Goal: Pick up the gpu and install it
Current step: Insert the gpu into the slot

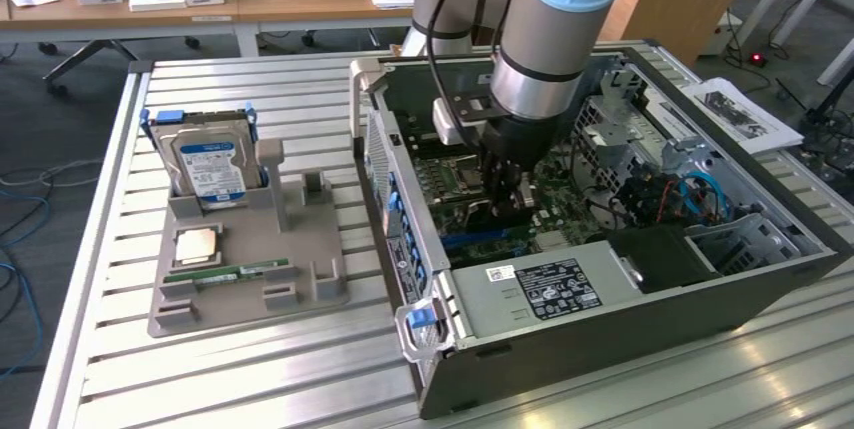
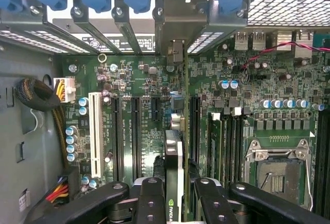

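Observation:
In the wrist view the gpu [image 2: 174, 154] is seen edge-on, a thin dark card with a green logo near my fingers. My gripper [image 2: 178, 195] is shut on it, one black finger [image 2: 150, 201] on each side. The card stands upright over the motherboard's [image 2: 139, 79] long black slots, and its metal end bracket [image 2: 172, 25] reaches the row of slot covers at the case's rear wall. Whether its edge sits in a slot is hidden. In the exterior view my gripper [image 1: 505, 199] is down inside the open computer case [image 1: 601, 294], close above the board.
A white slot [image 2: 95, 131], the CPU socket [image 2: 276, 170] and cable bundles [image 2: 38, 97] surround the card. On the exterior view's left, a grey holder [image 1: 300, 284] carries a silver hard drive [image 1: 207, 164], a green memory stick [image 1: 240, 274] and a chip [image 1: 198, 245]. The power supply [image 1: 547, 289] fills the case's near corner.

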Motion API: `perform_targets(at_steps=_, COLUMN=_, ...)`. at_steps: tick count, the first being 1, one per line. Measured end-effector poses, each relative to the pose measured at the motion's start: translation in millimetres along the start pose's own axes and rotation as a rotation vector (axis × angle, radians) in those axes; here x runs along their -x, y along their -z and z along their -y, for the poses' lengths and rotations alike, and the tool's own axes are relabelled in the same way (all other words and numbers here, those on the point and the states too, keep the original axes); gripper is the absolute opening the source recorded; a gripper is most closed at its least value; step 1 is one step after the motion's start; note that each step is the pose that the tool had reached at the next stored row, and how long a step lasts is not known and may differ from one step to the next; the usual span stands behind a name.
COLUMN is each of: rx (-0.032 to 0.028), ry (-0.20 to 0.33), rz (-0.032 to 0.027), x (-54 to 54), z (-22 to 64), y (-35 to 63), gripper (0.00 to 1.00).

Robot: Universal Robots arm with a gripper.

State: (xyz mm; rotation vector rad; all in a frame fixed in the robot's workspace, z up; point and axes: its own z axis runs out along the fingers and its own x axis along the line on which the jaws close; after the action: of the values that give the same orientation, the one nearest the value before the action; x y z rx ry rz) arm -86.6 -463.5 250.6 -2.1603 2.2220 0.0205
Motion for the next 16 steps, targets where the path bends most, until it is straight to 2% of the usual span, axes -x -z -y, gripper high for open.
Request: perform_targets(at_steps=16, rx=0.0001, ry=0.000, rz=0.0010, x=-0.2, z=-0.6, y=-2.5, gripper=0.27)
